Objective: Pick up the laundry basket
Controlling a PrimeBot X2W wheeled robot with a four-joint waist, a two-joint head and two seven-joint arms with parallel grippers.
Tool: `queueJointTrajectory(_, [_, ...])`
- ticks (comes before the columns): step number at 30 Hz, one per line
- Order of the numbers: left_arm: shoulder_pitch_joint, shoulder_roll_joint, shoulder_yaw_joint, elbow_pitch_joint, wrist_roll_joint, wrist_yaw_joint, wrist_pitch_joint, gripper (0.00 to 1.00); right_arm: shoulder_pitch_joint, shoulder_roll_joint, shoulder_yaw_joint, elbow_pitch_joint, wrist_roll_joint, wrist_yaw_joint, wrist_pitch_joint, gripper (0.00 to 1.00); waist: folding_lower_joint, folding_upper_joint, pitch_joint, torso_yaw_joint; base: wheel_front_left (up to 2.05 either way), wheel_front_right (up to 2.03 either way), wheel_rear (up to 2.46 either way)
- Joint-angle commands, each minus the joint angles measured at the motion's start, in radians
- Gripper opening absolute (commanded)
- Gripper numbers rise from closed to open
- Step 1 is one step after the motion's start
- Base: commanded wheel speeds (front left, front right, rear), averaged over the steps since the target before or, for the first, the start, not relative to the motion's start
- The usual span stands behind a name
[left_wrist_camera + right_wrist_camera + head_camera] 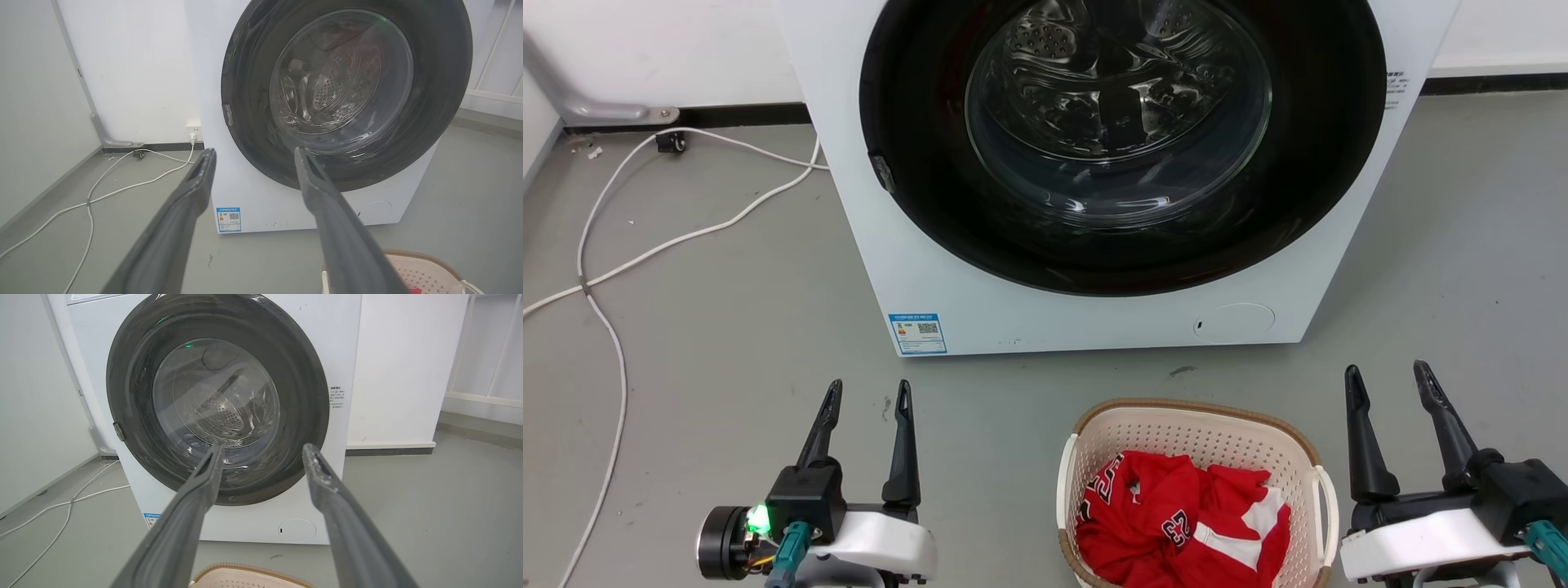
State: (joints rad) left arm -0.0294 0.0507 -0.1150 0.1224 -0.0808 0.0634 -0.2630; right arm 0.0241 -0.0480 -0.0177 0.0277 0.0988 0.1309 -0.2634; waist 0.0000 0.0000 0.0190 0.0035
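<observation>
Cream perforated plastic with a brown woven-look rim: the laundry basket (1201, 433) sits on the grey floor (727, 343) just in front of the white washing machine (980, 318), low in my head view. A red jersey (1176, 523) is heaped inside it.

My left gripper (868, 388) and right gripper (1386, 367) both hover with fingers spread apart, holding nothing. The basket lies between them but much nearer the right one, and the left is well apart from it.

I judge that gap the main risk. If one side lifts before the other, the basket will tilt and spill the jersey. The white side handles (1327, 498) are thin, so my long fingers could slip off them or close on the jersey instead. Reaching too far forward could knock the machine's front.
</observation>
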Motion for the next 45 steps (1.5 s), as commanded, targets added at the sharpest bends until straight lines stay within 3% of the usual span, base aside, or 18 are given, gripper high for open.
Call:
queueJointTrajectory(1, [0.006, -0.001, 0.001, 0.005, 0.003, 0.005, -0.003, 1.00, 0.009, -0.004, -0.005, 0.007, 0.002, 0.000, -0.002, 1.00, 0.0000, 0.0000, 0.003, -0.001, 0.00, 0.00, 0.00])
queueJointTrajectory(10, [-0.061, -0.001, -0.023, 0.050, -0.001, -0.028, -0.003, 1.00, -0.037, -0.004, -0.065, 0.058, -0.045, 0.000, -0.002, 1.00, 0.0000, 0.0000, 0.053, -0.008, 0.00, 0.00, 0.00])
queueJointTrajectory(19, [-0.219, -0.001, -0.071, 0.190, -0.022, -0.076, -0.003, 1.00, -0.145, -0.004, -0.134, 0.153, -0.139, 0.000, -0.002, 1.00, 0.0000, 0.0000, 0.195, -0.032, 0.00, 0.00, 0.00])
queueJointTrajectory(34, [-0.513, 0.000, -0.191, 0.550, -0.070, -0.141, -0.003, 1.00, -0.376, -0.003, -0.224, 0.427, -0.305, 0.000, -0.002, 1.00, 0.0000, 0.0000, 0.458, -0.088, 0.00, 0.00, 0.00])
queueJointTrajectory(45, [-0.740, 0.000, -0.333, 0.859, -0.139, -0.175, -0.003, 1.00, -0.548, -0.003, -0.264, 0.684, -0.406, 0.000, -0.002, 1.00, 0.0000, 0.0000, 0.633, -0.114, 0.00, 0.00, 0.00])
